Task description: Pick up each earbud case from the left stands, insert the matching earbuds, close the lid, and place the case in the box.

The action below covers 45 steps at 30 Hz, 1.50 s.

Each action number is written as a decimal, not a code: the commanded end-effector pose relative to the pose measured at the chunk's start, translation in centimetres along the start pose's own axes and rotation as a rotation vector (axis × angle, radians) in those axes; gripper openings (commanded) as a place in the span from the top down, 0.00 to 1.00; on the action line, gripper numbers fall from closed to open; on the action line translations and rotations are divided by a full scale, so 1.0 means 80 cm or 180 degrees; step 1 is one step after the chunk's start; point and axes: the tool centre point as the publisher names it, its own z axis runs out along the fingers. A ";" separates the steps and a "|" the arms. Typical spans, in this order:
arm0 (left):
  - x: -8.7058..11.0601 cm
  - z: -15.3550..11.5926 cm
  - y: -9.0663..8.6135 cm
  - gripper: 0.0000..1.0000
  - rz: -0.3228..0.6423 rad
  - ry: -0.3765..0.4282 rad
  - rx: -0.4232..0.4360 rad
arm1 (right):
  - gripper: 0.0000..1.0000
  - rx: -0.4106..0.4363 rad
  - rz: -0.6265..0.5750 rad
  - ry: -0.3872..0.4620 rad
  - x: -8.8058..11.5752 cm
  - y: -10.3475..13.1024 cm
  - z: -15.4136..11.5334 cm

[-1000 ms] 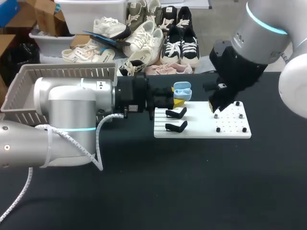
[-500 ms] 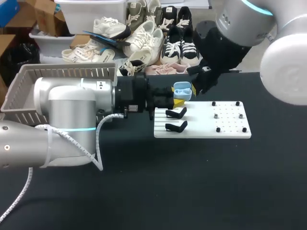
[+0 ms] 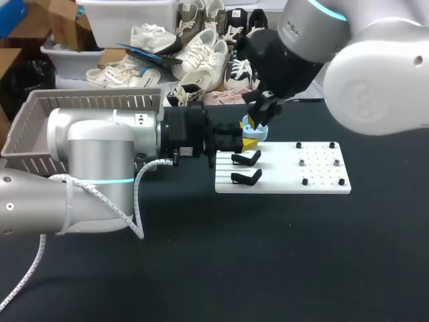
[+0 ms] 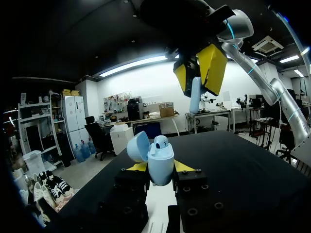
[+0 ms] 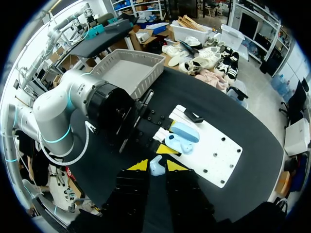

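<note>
A light blue earbud case (image 3: 254,127) with its lid open is held over the far left corner of the white board (image 3: 281,181), and my left gripper (image 3: 247,142) is shut on it. In the left wrist view the case (image 4: 160,164) sits upright between that gripper's (image 4: 160,168) fingers, lid (image 4: 138,145) tipped back, one earbud (image 4: 161,141) seated inside. My right gripper (image 4: 197,74) hangs just above it, shut on a light blue earbud (image 4: 195,96). The right wrist view shows that earbud (image 5: 156,169) between the right gripper's (image 5: 156,165) fingers, with the open case (image 5: 181,139) below.
Two black stands (image 3: 247,159) (image 3: 247,177) sit bare on the board's left part, and several small pegs (image 3: 318,161) dot its right part. A grey basket (image 3: 40,114) stands at the table's far left, behind my left arm (image 3: 100,168).
My right arm has swung from above the board's right part to the left and further back, ending just over the open case. The left arm and case have stayed still.
</note>
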 end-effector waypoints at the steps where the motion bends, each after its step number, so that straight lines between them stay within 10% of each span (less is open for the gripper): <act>1: 0.001 0.000 0.000 1.00 0.0002 -0.0009 -0.0003 | 1.00 -0.0011 -0.0022 0.0072 -0.014 -0.002 0.009; 45: 0.001 0.000 0.000 1.00 0.0002 -0.0009 -0.0003 | 1.00 0.0125 -0.0105 0.0315 -0.025 -0.031 0.041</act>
